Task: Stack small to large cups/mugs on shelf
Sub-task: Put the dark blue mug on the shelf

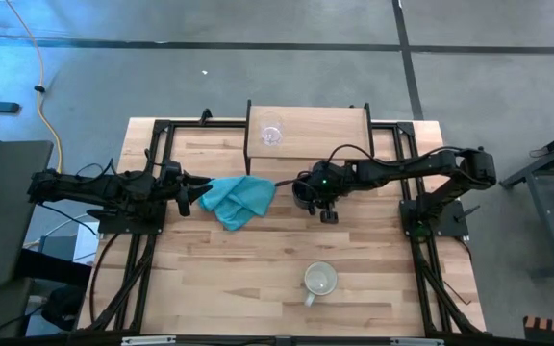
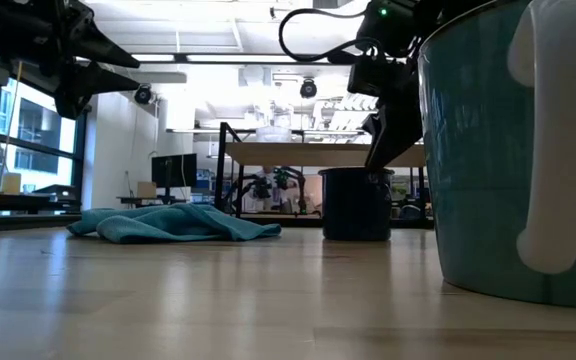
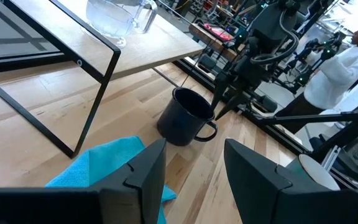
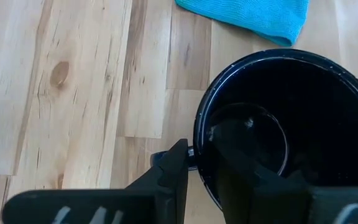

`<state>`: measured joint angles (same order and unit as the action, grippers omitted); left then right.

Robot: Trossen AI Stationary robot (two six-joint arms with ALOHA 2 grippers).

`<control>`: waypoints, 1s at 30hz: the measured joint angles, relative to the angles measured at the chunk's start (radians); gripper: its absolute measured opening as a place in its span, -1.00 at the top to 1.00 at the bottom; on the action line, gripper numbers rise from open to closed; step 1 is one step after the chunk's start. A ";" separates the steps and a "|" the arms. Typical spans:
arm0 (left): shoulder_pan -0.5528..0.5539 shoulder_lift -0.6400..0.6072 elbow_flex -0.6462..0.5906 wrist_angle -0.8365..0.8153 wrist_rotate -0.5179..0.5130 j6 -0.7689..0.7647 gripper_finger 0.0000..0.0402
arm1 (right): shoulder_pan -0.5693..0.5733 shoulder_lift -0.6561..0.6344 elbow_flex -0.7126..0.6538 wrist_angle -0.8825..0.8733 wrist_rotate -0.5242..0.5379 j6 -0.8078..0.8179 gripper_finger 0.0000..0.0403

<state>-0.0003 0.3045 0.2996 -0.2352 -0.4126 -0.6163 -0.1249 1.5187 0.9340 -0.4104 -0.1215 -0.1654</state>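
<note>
Mug (image 4: 284,130) stood upright, mouth up; right gripper (image 4: 201,165) reached down, fingers astride its rim. Left gripper (image 3: 194,168) hung open beside cloth (image 1: 239,198).

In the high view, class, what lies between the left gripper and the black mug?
A crumpled teal cloth lies between the left gripper and the black mug, on the table.

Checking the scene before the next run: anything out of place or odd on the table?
One thing: a crumpled teal cloth lies on the table just left of the black mug, in front of the shelf. Nothing is spilled or tipped; the glass cup and teal mug stand upright.
</note>
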 joint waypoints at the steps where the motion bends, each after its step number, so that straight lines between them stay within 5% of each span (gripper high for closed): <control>1: 0.000 0.000 0.000 0.000 0.000 0.000 0.24 | 0.000 0.000 0.000 0.000 0.000 0.000 0.68; 11: 0.000 0.000 0.000 0.000 0.000 0.000 0.24 | 0.000 0.015 0.000 0.019 0.007 0.009 0.70; 17: 0.000 0.000 0.000 0.000 0.000 0.000 0.24 | 0.000 0.014 0.000 0.006 0.013 0.010 0.96; 30: 0.000 0.000 0.000 0.000 0.000 0.000 0.24 | 0.001 0.011 0.002 0.001 0.066 0.035 0.99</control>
<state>-0.0006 0.3046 0.2996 -0.2352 -0.4126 -0.6159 -0.1242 1.5299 0.9362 -0.4096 -0.0559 -0.1303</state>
